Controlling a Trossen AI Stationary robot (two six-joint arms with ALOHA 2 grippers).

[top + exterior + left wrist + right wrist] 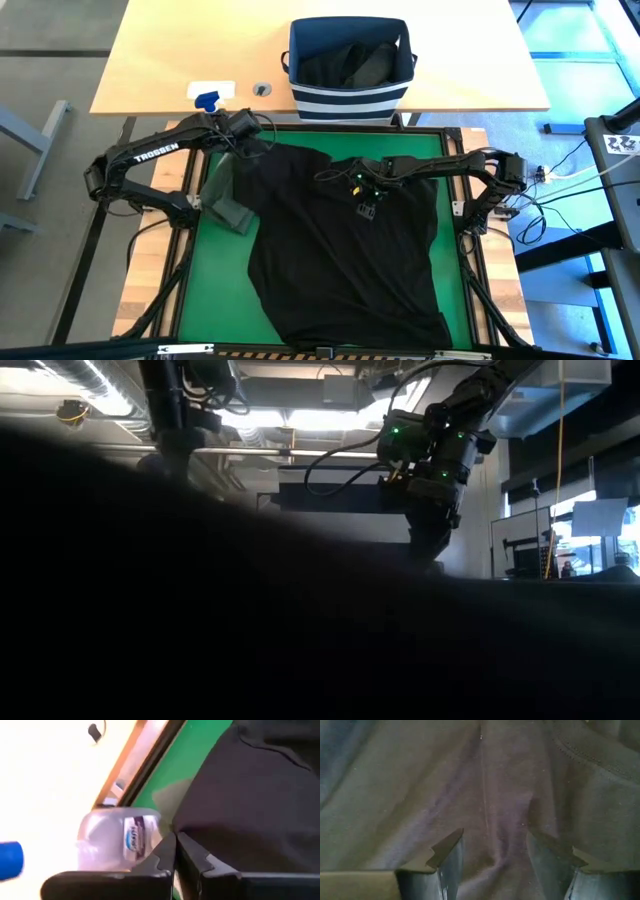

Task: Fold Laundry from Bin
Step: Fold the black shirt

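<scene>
Black cloth fills the low view's foreground, hiding the table from me; it is the black garment (340,250) spread over the green mat (215,280). My right gripper (492,852) stands open just above that fabric, while my left gripper (175,852) is pinched closed beside its edge, though I cannot tell whether it holds cloth. Farther back, the bin (350,85) holds dark laundry.

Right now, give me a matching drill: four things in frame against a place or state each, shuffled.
Things:
1. black cloth garment
2. navy striped fabric bin
3. left tool
4. right tool

Places/states:
A. open above the black cloth
B. spread across the green mat
C. shut at the garment's edge
D. on the wooden table, dark clothes inside

Pairs: 1-B, 2-D, 3-C, 4-A
</scene>
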